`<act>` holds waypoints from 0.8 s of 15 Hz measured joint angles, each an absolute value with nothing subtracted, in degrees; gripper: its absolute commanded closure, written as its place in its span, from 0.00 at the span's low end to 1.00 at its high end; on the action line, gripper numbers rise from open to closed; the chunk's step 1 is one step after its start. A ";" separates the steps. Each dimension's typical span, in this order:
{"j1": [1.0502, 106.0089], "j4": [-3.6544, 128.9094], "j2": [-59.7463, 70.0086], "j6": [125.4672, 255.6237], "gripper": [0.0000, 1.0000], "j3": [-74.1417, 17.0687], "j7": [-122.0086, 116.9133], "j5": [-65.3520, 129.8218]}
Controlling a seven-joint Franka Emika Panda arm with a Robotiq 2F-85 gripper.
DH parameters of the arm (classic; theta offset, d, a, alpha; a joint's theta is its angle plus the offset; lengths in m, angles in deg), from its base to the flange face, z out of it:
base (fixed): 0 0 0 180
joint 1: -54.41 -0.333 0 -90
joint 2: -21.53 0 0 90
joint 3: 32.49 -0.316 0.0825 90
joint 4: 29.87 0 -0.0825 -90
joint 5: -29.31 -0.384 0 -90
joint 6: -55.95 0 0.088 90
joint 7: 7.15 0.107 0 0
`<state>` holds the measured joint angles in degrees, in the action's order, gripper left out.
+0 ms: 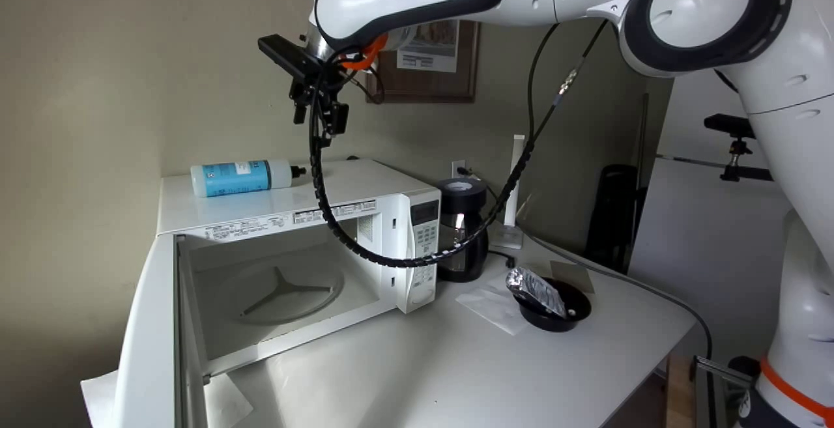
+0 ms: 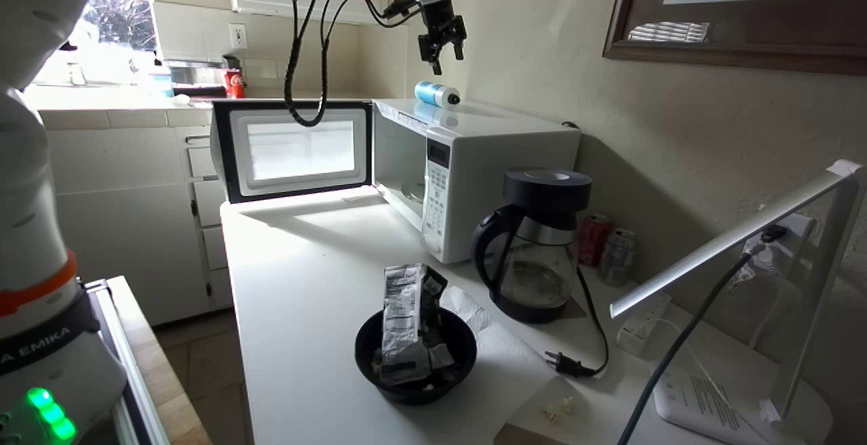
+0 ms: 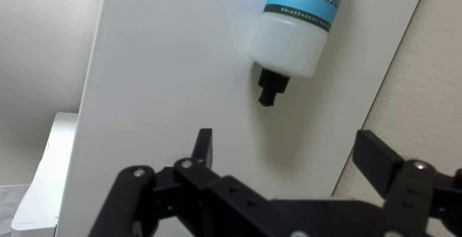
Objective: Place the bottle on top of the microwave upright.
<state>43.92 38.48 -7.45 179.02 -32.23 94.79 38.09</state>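
Our bottle (image 1: 242, 178) lies atop the microwave (image 2: 484, 160), by the tabletop's (image 2: 305, 309) wall-side edge; our gripper (image 3: 284, 145) gapes empty, we judge, to right it.

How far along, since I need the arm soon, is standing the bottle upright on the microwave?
Done: the Meyer's bottle is already on the microwave, but lying on its side. In hand: nothing; the gripper hangs open above the microwave, apart from the bottle. Left: probably gripping it, standing it up and releasing, since its black cap points sideways.
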 measured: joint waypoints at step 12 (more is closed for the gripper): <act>45.69 33.68 -14.98 185.30 0.27 -32.13 94.96 31.90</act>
